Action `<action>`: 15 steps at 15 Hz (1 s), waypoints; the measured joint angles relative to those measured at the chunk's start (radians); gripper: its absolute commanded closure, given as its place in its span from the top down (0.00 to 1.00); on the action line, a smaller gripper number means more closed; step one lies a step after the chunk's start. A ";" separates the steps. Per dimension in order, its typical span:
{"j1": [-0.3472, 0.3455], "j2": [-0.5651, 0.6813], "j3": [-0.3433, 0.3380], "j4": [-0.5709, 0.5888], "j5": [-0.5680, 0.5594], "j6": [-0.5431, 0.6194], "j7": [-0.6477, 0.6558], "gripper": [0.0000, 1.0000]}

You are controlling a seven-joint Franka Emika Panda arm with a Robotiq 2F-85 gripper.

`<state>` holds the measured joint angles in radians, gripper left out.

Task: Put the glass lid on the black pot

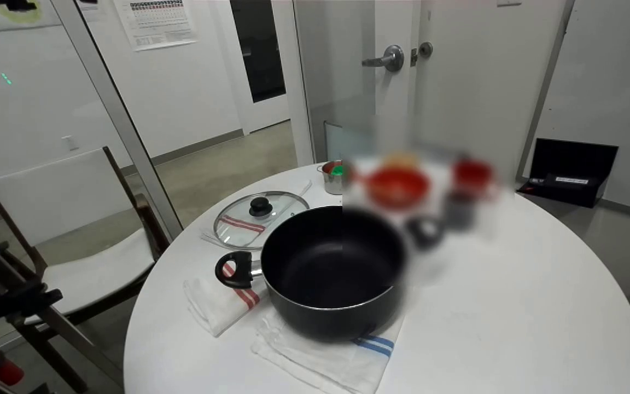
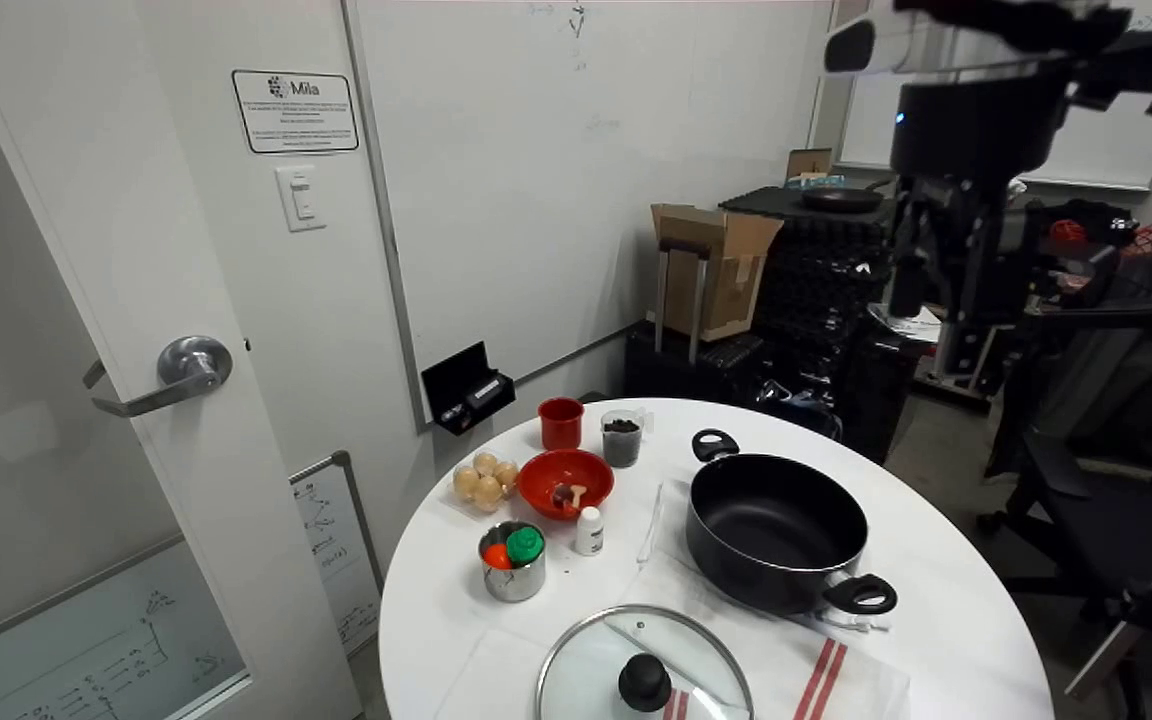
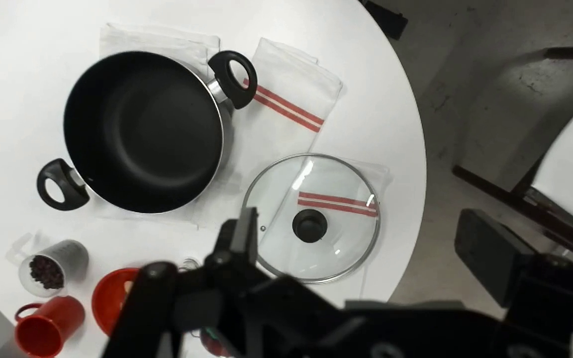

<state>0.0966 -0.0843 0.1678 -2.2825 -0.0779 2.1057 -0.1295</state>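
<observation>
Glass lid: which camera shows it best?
Wrist view: the glass lid is seen from above, nearly whole; a gripper finger hides a little. In an exterior view it's seen obliquely, partly behind the black pot. In an exterior view its knob shows, but the frame's bottom crops the lid.

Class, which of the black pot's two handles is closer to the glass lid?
The handle over the red-striped cloth; the other handle is across the black pot, farther from the glass lid.
</observation>
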 measured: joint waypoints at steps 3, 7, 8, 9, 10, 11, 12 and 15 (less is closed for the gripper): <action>0.000 0.173 -0.003 0.100 0.000 0.038 -0.052 1.00; 0.004 0.424 -0.004 0.277 -0.008 0.069 -0.085 1.00; 0.007 0.482 -0.006 0.323 -0.016 0.074 -0.085 1.00; 0.013 0.539 -0.009 0.371 -0.024 0.074 -0.085 1.00; 0.018 0.592 -0.013 0.417 -0.032 0.074 -0.085 1.00; 0.025 0.642 -0.019 0.462 -0.042 0.075 -0.084 1.00; 0.033 0.688 -0.026 0.505 -0.051 0.075 -0.084 1.00; 0.053 0.809 -0.046 0.620 -0.073 0.075 -0.084 1.00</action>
<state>0.1497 0.7246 0.1217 -1.6630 -0.1507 2.1803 -0.2132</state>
